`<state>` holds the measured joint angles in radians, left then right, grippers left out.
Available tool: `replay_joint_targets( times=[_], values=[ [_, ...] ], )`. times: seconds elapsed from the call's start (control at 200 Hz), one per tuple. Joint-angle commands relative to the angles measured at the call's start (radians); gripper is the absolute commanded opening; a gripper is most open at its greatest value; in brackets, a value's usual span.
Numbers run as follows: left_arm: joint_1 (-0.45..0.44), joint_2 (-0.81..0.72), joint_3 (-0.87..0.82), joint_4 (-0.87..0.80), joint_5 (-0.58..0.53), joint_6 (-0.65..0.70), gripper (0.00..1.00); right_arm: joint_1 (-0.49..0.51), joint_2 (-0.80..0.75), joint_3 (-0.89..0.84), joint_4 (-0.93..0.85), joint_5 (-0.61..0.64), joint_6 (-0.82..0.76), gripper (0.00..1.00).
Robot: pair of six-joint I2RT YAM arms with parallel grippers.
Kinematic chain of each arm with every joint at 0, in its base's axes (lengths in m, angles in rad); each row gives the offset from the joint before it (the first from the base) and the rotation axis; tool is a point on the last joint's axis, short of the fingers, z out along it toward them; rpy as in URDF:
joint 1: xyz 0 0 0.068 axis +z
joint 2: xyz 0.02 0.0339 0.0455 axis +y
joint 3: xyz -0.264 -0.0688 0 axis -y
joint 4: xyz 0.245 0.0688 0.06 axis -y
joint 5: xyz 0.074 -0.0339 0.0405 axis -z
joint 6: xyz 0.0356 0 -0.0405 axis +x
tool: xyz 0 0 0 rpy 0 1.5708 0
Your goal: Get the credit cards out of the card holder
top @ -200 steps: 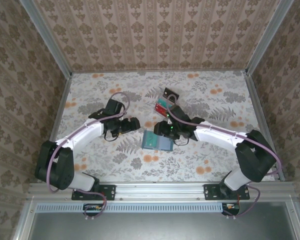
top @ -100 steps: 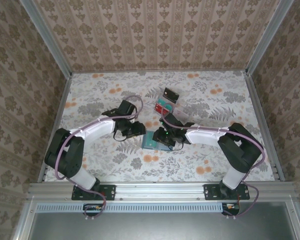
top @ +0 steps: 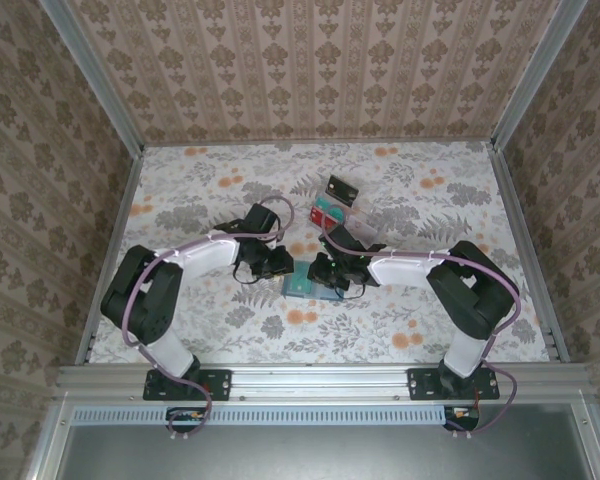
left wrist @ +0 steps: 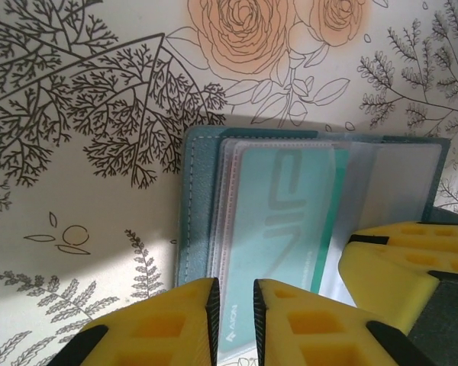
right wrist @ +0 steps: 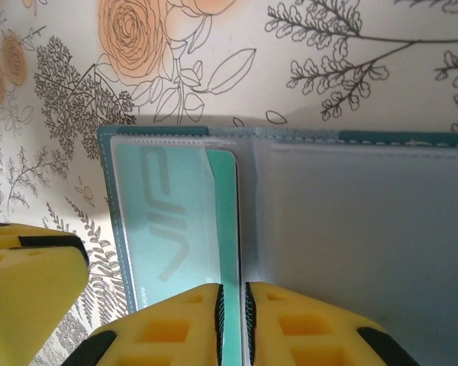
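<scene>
Top external view: two pincers meet at the open card holder

Top external view has the card holder [top: 302,285] lying open and flat near the middle of the desk [top: 430,320]. It is a bit closer to the near edge than to the far edge. Its long side runs left to right, about in line with the near edge, and its inside faces up. The left pincer [top: 283,263] is at its left end and the right pincer [top: 320,270] is on top of it, so part of it is hidden from above. The two pincers are very close together.

From above, the inside is too small to make out. The wrist views come in close. A green card [left wrist: 282,213] with grey marks sits in a clear pocket on one teal panel. The card's long side runs along the fold. The other panel looks pale grey, and I cannot tell if a card is in it.

Both pincers are narrow, with just a thin slit between the yellow fingers [right wrist: 168,328]. The edge of the pocket shows in each slit. I cannot tell if it is pinched.

The high view also has a clear box [top: 332,213], toward the far edge from the card holder. Something red and something blue-green lie in it.
</scene>
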<state>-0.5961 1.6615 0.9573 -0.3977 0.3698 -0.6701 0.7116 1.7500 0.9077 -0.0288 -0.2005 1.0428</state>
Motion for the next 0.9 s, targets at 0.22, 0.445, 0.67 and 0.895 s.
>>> replay_joint_targets(
  times=[0.22,0.445,0.67,0.895],
  values=[
    [-0.008,0.041,-0.006,-0.003,-0.022,-0.033,0.19,-0.011,0.045,-0.025,0.055,-0.047,-0.027,0.20],
    [-0.010,0.051,-0.011,0.005,-0.008,-0.036,0.18,-0.014,0.060,-0.023,0.038,-0.034,-0.032,0.23],
    [-0.013,0.070,-0.034,0.005,0.001,-0.045,0.16,-0.014,0.076,-0.012,0.038,-0.058,-0.047,0.22],
    [-0.024,0.090,-0.041,0.005,0.014,-0.037,0.13,-0.015,0.080,-0.017,0.084,-0.095,-0.066,0.22]
  ],
)
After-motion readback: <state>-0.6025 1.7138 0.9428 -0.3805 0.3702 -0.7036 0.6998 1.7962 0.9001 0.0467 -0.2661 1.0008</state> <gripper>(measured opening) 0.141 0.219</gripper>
